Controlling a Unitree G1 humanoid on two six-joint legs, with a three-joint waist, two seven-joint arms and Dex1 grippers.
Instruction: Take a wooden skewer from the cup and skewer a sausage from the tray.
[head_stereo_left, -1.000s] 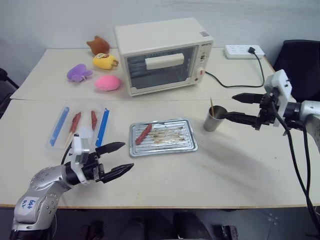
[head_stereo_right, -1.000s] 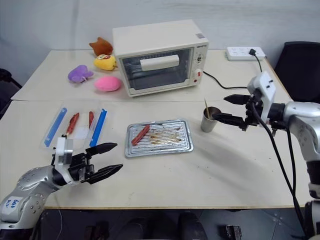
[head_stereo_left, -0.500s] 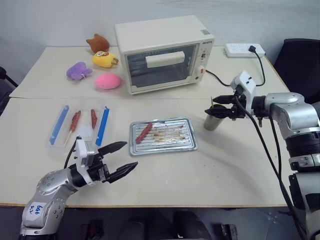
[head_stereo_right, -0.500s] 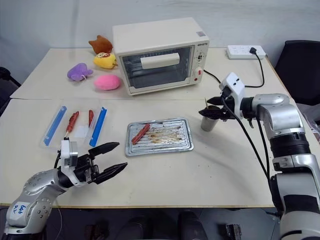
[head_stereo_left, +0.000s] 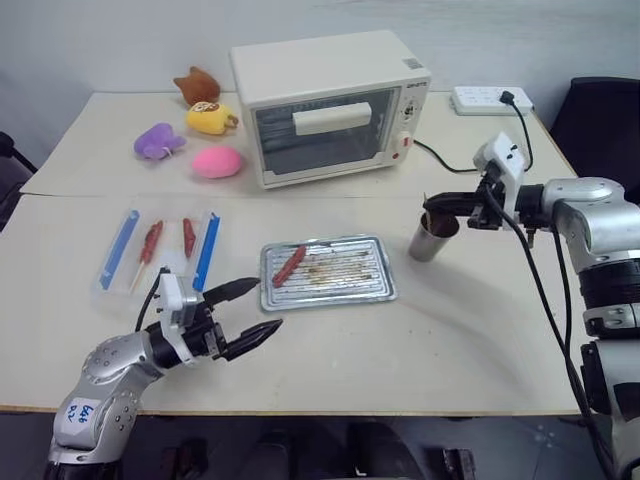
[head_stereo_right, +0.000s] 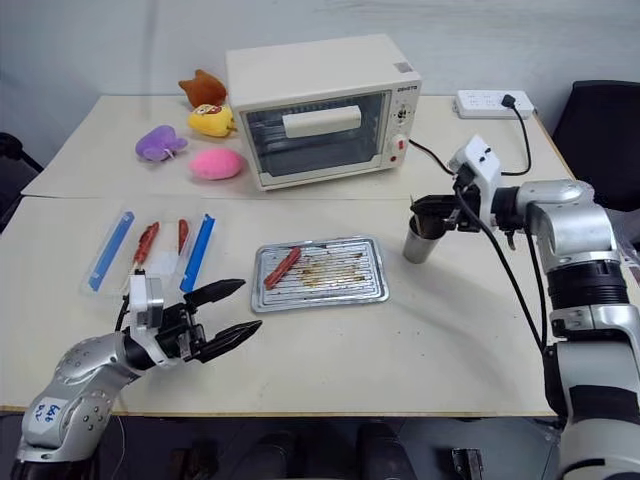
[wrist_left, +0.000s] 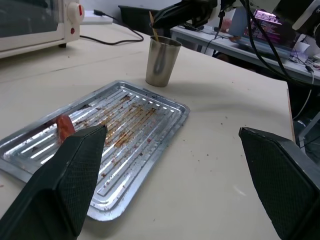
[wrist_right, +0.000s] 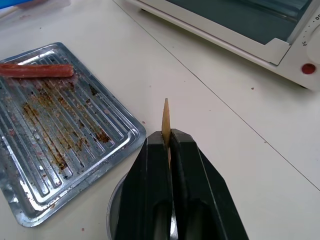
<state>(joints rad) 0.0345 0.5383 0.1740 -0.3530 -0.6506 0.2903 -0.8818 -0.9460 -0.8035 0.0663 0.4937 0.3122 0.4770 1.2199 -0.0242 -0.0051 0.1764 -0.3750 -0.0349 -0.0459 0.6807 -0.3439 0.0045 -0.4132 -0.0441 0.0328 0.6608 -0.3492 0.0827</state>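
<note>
The right gripper (wrist_right: 167, 145) is pinching the wooden skewer (wrist_right: 166, 120) above the steel cup (head_stereo_left: 432, 237), which is standing beside the silver tray (head_stereo_left: 372, 283) holding the sausage (head_stereo_left: 289, 266). The left gripper (head_stereo_left: 252, 310), jaws apart, is hovering over the surface (head_stereo_left: 470, 330) near the tray. The toaster oven (head_stereo_left: 325, 105) is showing small unreadable lettering.

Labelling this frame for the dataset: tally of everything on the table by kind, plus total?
Plush toys: 4 (brown, yellow, purple, pink)
Sausages: 3 (one on the silver tray, two in the clear tray)
Trays: 2 (silver tray, clear tray)
Toaster oven: 1
Cup: 1
Wooden skewer: 1
Power strip: 1
Total: 13
</note>
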